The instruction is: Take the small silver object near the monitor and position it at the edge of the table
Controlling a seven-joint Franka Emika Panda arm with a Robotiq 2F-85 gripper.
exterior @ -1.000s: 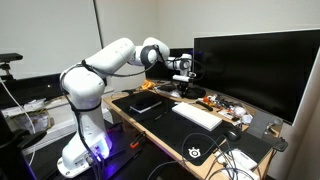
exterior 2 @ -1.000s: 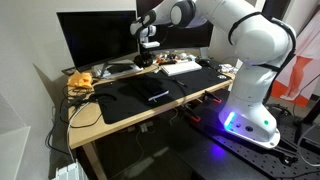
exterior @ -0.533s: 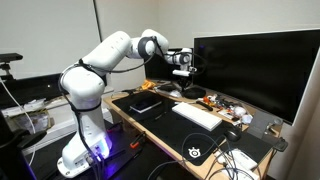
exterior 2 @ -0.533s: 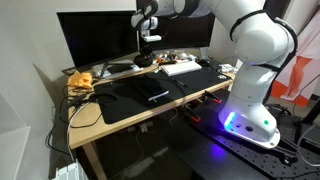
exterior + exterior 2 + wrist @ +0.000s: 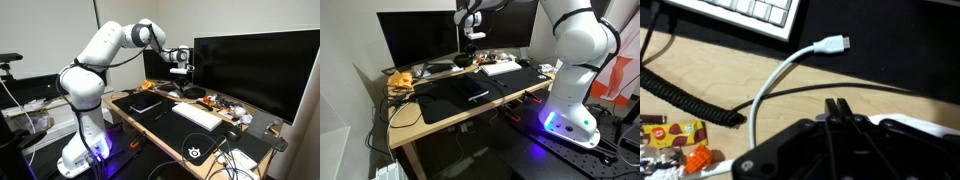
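My gripper point(image 5: 181, 72) hangs in the air in front of the monitor point(image 5: 250, 65), well above the table point(image 5: 118, 100); it also shows in an exterior view point(image 5: 470, 38). In the wrist view its two fingers point(image 5: 837, 105) are pressed together, with a small silvery bit showing at their base. That bit looks like the small silver object, mostly hidden by the fingers. The light-wood table top point(image 5: 700, 70) lies far below the fingers.
A white cable with a plug point(image 5: 830, 44) and a black coiled cable point(image 5: 680, 95) lie under the gripper. A white keyboard point(image 5: 197, 115) and a dark tablet point(image 5: 145, 102) lie on black mats. Snack wrappers point(image 5: 670, 135) lie near the monitor base.
The gripper has risen from near the desk top to higher in front of the monitor, its fingers staying shut.
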